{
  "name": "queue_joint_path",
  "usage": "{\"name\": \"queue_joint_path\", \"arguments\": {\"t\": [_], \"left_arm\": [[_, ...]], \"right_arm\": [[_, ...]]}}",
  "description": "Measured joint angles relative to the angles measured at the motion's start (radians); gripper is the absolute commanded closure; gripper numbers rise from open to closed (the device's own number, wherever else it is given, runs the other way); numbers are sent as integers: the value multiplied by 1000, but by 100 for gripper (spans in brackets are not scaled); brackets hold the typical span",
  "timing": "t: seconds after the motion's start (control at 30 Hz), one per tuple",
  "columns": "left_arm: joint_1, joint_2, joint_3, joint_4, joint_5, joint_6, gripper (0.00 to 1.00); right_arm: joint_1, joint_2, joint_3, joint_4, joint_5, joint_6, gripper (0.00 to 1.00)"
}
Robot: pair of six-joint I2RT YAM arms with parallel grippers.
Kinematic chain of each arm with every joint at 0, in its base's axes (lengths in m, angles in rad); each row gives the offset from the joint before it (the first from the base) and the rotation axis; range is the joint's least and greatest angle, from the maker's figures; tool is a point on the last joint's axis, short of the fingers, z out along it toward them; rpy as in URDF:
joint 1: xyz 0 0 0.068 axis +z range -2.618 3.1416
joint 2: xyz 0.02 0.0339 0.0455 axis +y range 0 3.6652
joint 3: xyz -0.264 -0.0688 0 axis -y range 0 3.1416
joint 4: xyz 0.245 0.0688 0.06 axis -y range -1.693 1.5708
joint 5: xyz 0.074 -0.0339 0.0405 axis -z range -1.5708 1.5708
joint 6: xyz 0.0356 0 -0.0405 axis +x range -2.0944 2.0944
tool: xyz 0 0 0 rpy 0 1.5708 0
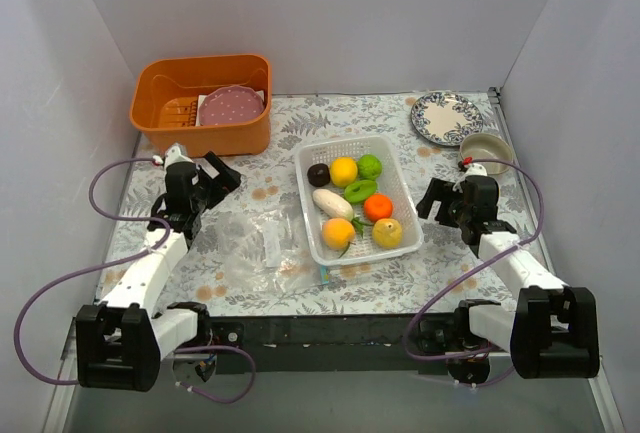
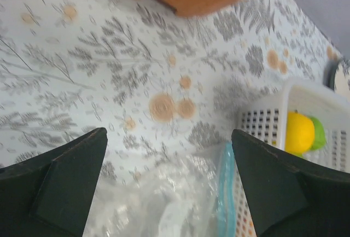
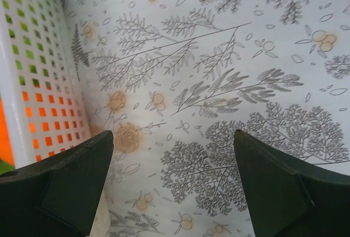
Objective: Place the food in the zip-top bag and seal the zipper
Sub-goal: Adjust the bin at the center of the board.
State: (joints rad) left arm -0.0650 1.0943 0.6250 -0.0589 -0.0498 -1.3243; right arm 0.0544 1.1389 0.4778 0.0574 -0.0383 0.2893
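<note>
Hard to see first: the zip-top bag (image 1: 250, 248) is clear plastic on a busy print, so its outline is mostly lost in top view. Only crinkle glare and its white label (image 1: 272, 245) give it away. The zipper (image 2: 223, 193) shows as a short teal strip in the left wrist view, cut off at frame bottom. Open or sealed: can't tell. The orange tub (image 1: 200, 103) is a blur at the top of the left wrist view. In the right wrist view the food is only orange/green colour through the mesh.

The counter (image 1: 270, 153) has a floral cloth w/ grey leaves and tan blooms, and a black front edge. Plain pale walls (image 1: 350, 13) on three sides. Tub far-left w/ a pink plate (image 1: 230, 108) in it; patterned plate (image 1: 445, 117) and metal bowl (image 1: 486, 150) far-right.

The bag lies flat, left of the white mesh basket (image 1: 370, 253), w/ its zipper edge just beside the basket's left wall and running alongside it. Bag long axis unclear; label long axis runs near-far. The food (image 1: 344, 171), all eight pcs, sits in the basket, none in the bag.

The left claw (image 1: 215, 175) is spread wide and empty, above the cloth at the bag's far-left side. The right claw (image 1: 433, 200) is spread wide and empty, just right of the basket.
</note>
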Motion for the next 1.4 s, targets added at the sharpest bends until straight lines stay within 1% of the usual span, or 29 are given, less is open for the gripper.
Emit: {"name": "queue_joint_path", "arguments": {"t": [0.07,0.13,0.27,0.33,0.43,0.53,0.57,0.63,0.87,1.03,1.2,1.4], "left_arm": [[-19,-28,0,-57,54,-18,2],[-71,-66,0,-115,85,-38,2],[-240,-162,-1,-214,125,-84,2],[-291,-207,-13,-235,145,-109,2],[-313,-270,-68,-252,154,-150,2],[-315,-262,-113,-274,154,-177,2],[-315,-245,-122,-278,153,-183,2],[-315,-212,-138,-284,142,-195,2],[-315,-138,-162,-284,79,-243,2],[-315,-58,-156,-281,6,-209,2],[-314,8,-92,-308,-52,-157,2],[-310,48,2,-315,-108,-95,2]], "right_arm": [[2,-29,2,-44,-45,3,2],[4,-76,6,-90,-63,4,2],[7,-185,40,-182,-73,6,2],[7,-219,70,-209,-100,2,2],[14,-244,135,-240,-186,-2,2],[46,-239,190,-241,-275,0,2],[66,-229,206,-241,-292,1,5],[109,-194,236,-243,-304,0,6],[205,-37,299,-256,-356,-1,4],[231,76,355,-262,-353,0,3],[232,204,407,-264,-323,5,2],[237,242,433,-267,-227,23,2]]}}
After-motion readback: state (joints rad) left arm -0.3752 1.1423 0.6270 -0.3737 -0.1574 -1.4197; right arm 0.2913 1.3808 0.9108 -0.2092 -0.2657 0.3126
